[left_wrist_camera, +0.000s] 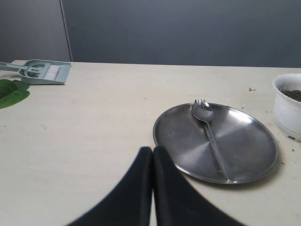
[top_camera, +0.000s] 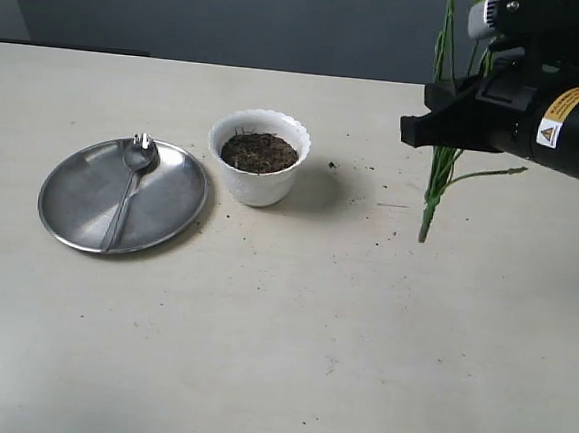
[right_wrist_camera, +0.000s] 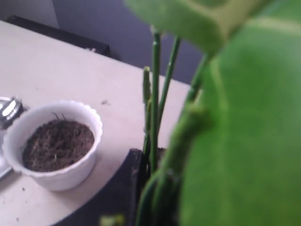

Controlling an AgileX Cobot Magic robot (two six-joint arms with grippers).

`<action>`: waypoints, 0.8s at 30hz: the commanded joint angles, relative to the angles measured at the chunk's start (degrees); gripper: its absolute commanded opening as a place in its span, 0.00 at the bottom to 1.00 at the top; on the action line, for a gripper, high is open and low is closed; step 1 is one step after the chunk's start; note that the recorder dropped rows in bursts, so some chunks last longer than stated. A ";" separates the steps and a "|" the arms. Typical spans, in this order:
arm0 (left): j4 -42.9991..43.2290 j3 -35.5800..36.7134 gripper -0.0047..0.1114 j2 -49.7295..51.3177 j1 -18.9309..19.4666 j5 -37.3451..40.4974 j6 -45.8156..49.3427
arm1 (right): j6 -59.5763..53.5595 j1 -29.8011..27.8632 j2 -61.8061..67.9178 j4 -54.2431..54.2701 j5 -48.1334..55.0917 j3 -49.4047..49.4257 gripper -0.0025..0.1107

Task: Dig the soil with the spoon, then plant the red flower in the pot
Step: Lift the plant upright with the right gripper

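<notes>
A pale cream table (top_camera: 278, 356) fills most of the room on view, matte and lightly scuffed, with a plain dark grey-blue wall (top_camera: 235, 17) behind its far edge. Dark crumbs (top_camera: 359, 167) are scattered on the surface just right of the pot (top_camera: 260, 184).

The pot stands upright near the middle of the table, filled with soil (top_camera: 259, 152) almost to its wavy rim. Just left of it lies a round steel plate (top_camera: 175, 200), and the spoon (top_camera: 128, 194) rests on that plate, bowl toward the wall.

The right gripper (top_camera: 427, 122) hangs above the table, well right of the pot, clamped on the flower (top_camera: 434, 188). The thin green stems dangle below its jaws, clear of the surface. In the right wrist view, 1 broad leaf (right_wrist_camera: 244, 117) blocks much of the frame; no petals show.

The left gripper (left_wrist_camera: 152, 155) is closed on nothing, its 2 fingers pressed together, well short of the plate. Far across the table lie a green dustpan with brush (left_wrist_camera: 44, 71) and a loose green leaf (left_wrist_camera: 11, 92).
</notes>
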 commanded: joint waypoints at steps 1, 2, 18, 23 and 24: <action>-0.23 0.30 0.04 -0.34 -0.11 -0.33 -0.04 | -3.02 -0.71 1.68 -0.69 -10.85 0.34 0.02; -0.23 0.30 0.04 -0.34 -0.11 -0.33 -0.04 | -3.71 -0.71 2.67 -0.81 -12.79 0.34 0.02; -0.23 0.30 0.04 -0.34 -0.11 -0.33 -0.04 | -10.73 -0.71 14.97 -0.82 -24.10 -8.34 0.02; -0.23 0.30 0.04 -0.34 -0.11 -0.33 -0.04 | -10.73 -0.71 16.67 -2.90 -23.99 -12.98 0.02; -0.23 0.30 0.04 -0.34 -0.11 -0.33 -0.04 | -10.47 -0.71 17.12 -3.86 -23.99 -13.97 0.02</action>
